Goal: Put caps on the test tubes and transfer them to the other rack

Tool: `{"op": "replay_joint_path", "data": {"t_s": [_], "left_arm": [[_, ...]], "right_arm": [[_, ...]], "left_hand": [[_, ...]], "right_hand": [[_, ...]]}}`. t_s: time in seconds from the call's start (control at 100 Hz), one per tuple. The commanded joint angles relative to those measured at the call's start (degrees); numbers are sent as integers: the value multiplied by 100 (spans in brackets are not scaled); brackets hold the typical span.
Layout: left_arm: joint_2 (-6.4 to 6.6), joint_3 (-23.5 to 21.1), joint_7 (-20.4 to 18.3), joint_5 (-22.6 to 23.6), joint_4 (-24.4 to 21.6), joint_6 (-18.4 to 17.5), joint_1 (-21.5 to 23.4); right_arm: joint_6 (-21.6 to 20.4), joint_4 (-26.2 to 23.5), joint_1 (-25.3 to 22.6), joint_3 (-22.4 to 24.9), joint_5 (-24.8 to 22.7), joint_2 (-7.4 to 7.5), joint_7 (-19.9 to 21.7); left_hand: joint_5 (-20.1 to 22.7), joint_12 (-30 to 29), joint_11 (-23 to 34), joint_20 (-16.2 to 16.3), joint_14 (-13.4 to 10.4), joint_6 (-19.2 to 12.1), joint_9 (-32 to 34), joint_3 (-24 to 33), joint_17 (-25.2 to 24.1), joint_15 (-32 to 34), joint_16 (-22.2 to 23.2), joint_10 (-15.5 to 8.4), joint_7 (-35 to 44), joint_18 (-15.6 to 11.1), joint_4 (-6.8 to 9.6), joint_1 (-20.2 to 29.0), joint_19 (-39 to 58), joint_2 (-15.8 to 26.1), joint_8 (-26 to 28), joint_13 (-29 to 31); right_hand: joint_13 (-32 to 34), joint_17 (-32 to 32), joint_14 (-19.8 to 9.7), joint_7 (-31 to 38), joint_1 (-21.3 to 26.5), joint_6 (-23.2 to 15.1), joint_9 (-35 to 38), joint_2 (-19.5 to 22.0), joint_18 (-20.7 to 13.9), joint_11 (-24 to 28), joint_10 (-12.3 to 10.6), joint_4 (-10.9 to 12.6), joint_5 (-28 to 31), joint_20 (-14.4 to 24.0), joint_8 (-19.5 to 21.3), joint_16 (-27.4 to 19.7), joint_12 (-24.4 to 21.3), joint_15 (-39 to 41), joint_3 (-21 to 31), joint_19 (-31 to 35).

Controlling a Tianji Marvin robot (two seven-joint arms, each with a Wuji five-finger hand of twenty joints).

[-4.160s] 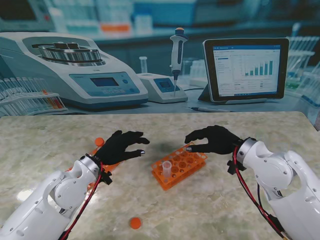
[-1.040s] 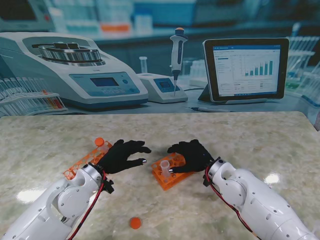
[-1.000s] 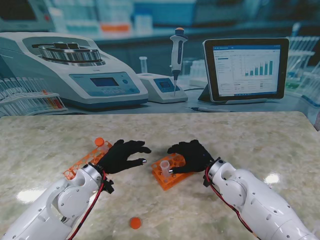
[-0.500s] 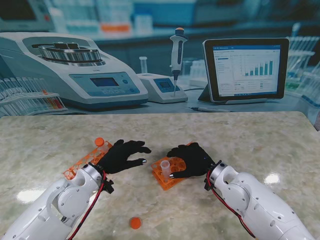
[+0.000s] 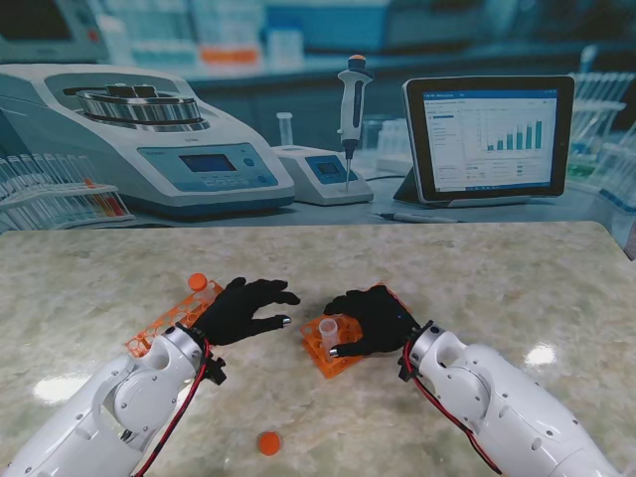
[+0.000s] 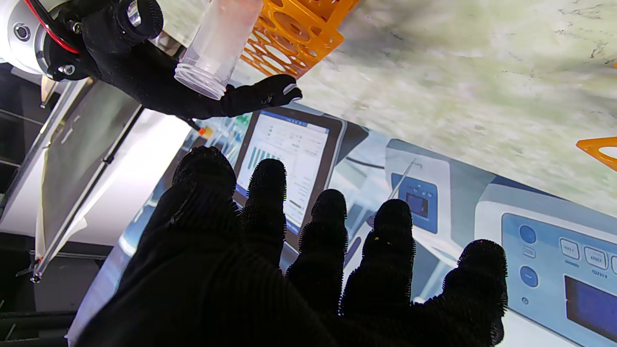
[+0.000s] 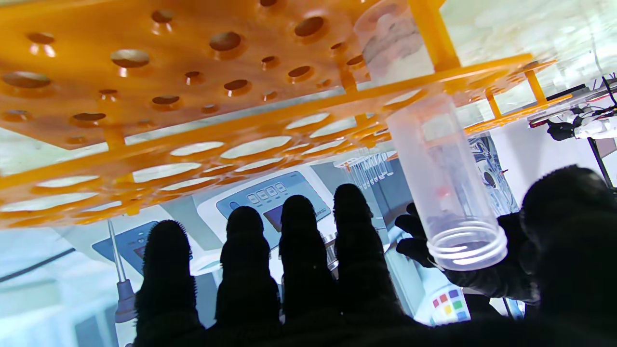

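Marble-patterned desk [image 5: 517, 268], pale green. Two orange racks: one [image 5: 320, 355] at centre under the right hand [image 5: 370, 320], one [image 5: 159, 326] to the left beside the left hand [image 5: 241, 310]. Both hands spread, holding nothing. Clear uncapped tube [image 5: 328, 332] upright in centre rack, just beside the right fingers. Orange cap [image 5: 268, 443] loose, nearer to me.

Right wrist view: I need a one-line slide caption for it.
Robot hand spread beside an open, uncapped test tube standing in the orange rack, not yet grasped.
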Motion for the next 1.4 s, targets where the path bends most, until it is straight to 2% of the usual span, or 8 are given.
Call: {"op": "replay_joint_path", "data": {"t_s": [0.0,0.51,0.9,1.05,1.07,1.15,1.2,1.39], "left_arm": [[9,12,-33,1,7,8,-3],[11,39,-47,10,26,39,-29],[16,53,-60,32,37,64,-45],[16,54,-64,33,38,65,-46],[16,53,-63,35,39,65,-46],[16,53,-62,35,41,67,-47],[16,54,-63,36,41,70,-48],[16,53,-61,38,48,67,-50]], "right_arm": [[-6,-46,-61,-39,-3,-21,17],[-79,166,64,-346,51,-60,-138],[-130,219,34,-461,42,-96,-350],[-120,247,40,-507,105,-117,-374],[-116,249,40,-509,117,-119,-371],[-94,255,38,-514,146,-124,-364],[-80,258,35,-514,174,-128,-352],[-42,263,14,-493,220,-136,-344]], "left_hand": [[66,54,-69,88,-33,-14,62,-124,-82,21,30,-1,-118,-71,-26,-67,8,243,-2,-17],[72,52,-73,92,-26,-18,53,-123,-89,20,29,-6,-113,-73,-24,-61,-4,252,7,-23],[88,52,-71,94,-30,-15,58,-124,-99,19,28,-3,-103,-76,-23,-54,-18,253,15,-31],[85,51,-75,95,-33,-24,48,-123,-103,18,27,4,-104,-81,-22,-54,-23,261,16,-32],[95,52,-72,95,-30,-24,55,-122,-102,18,27,-4,-100,-85,-22,-50,-23,256,18,-31],[93,53,-68,97,-33,-24,66,-122,-98,18,27,5,-99,-85,-21,-46,-24,259,19,-31],[96,53,-69,97,-36,-25,64,-123,-99,19,28,-8,-97,-78,-21,-45,-25,257,20,-29],[98,52,-72,99,-30,-34,58,-124,-99,17,27,-5,-92,-79,-21,-48,-31,265,23,-33]], "right_hand": [[23,-77,-99,57,-209,54,62,-135,80,10,60,-165,90,-128,-47,-70,-7,-95,106,63],[112,-59,-134,207,163,-212,177,-119,78,28,-36,-127,299,-140,2,-66,3,-93,57,68],[214,-52,-211,740,1134,-1110,346,301,68,30,-165,-23,599,-174,-19,-67,7,-100,-758,40],[250,-64,-276,1101,1715,-1485,440,816,27,33,-232,65,821,-188,-110,-71,9,-111,-1389,19],[254,-58,-279,1228,2198,-1524,450,1096,26,28,-244,188,838,-200,-221,-72,11,-113,-2260,6],[276,-59,-307,1344,2470,-1653,495,1429,11,36,-269,232,989,-204,-233,-73,13,-111,-2512,1],[289,-62,-313,1578,3175,-1770,528,1822,-2,31,-292,251,1006,-206,-532,-75,11,-119,-3510,-5],[317,-75,-349,2109,3516,-1896,593,2214,-12,42,-314,218,994,-214,-969,-77,14,-122,-3582,-23]]}}
